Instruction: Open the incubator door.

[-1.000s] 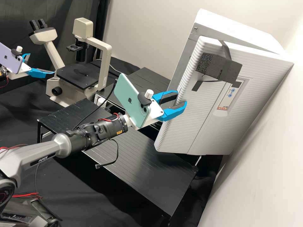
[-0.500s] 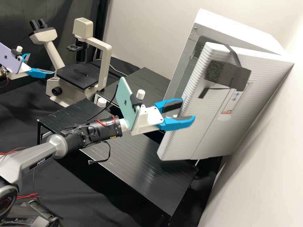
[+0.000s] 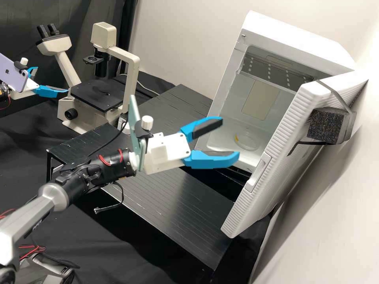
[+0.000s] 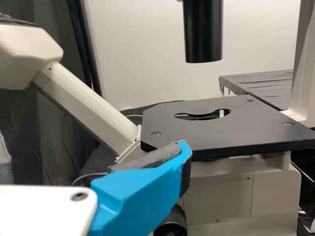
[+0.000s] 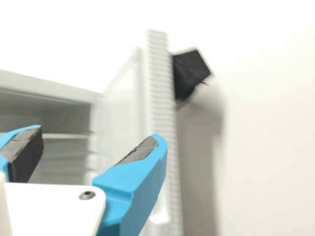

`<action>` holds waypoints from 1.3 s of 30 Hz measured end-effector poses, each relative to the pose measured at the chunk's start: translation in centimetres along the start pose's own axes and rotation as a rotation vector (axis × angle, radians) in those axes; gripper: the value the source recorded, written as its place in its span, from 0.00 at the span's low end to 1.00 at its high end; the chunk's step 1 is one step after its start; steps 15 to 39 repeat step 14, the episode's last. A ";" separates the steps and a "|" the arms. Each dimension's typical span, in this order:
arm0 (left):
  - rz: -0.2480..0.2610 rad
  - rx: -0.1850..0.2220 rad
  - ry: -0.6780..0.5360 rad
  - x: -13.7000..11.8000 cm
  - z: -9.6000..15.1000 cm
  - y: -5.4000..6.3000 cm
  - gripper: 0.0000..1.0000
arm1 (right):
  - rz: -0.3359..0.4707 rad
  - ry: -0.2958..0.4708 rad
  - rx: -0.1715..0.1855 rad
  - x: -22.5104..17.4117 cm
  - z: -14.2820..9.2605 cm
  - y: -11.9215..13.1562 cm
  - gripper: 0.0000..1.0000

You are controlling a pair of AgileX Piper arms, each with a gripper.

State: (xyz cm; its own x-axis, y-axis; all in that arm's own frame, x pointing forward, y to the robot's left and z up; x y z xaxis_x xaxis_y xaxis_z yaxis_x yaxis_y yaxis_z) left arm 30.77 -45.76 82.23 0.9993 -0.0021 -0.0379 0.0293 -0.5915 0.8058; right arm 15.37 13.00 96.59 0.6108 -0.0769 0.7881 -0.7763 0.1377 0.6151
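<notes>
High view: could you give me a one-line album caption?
Robot's right gripper, fingers spread, near an incubator with its door standing open, a microscope behind.

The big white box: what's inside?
In the incubator I see what looks like a slotted shelf, a beige panel, and a yellow bit by a round shape. The open door covers part of the inside, so I can't tell what's there.

One incubator [image 3: 296, 39], one microscope [image 3: 89, 94], two phones [image 3: 14, 75]

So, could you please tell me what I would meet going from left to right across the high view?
Left hand, microscope stage, right hand, door handle, foam block.
</notes>
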 end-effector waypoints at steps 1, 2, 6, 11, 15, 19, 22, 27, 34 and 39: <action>0.000 0.000 0.000 0.0 0.0 0.0 1.00 | -0.018 0.056 0.027 -0.5 -0.5 -0.2 1.00; 0.000 0.000 0.000 0.0 0.0 0.0 1.00 | -0.037 0.104 0.057 -0.9 -0.8 -0.4 1.00; 0.000 0.000 0.000 0.0 0.0 0.0 1.00 | -0.104 0.265 0.176 -2.2 -1.9 -1.3 1.00; 0.000 0.000 0.000 0.0 0.0 0.0 1.00 | -0.220 0.445 0.363 -3.6 -2.0 -3.0 1.00; 0.000 0.000 0.000 0.0 0.0 0.0 1.00 | -0.270 0.494 0.415 -4.0 -1.8 -3.6 1.00; 0.000 0.000 0.000 0.0 0.0 0.0 1.00 | -0.270 0.494 0.415 -4.0 -1.8 -3.6 1.00; 0.000 0.000 0.000 0.0 0.0 0.0 1.00 | -0.270 0.494 0.415 -4.0 -1.8 -3.6 1.00; 0.000 0.000 0.000 0.0 0.0 0.0 1.00 | -0.270 0.494 0.415 -4.0 -1.8 -3.6 1.00; 0.000 0.000 0.000 0.0 0.0 0.0 1.00 | -0.270 0.494 0.415 -4.0 -1.8 -3.6 1.00; 0.000 0.000 0.000 0.0 0.0 0.0 1.00 | -0.270 0.494 0.415 -4.0 -1.8 -3.6 1.00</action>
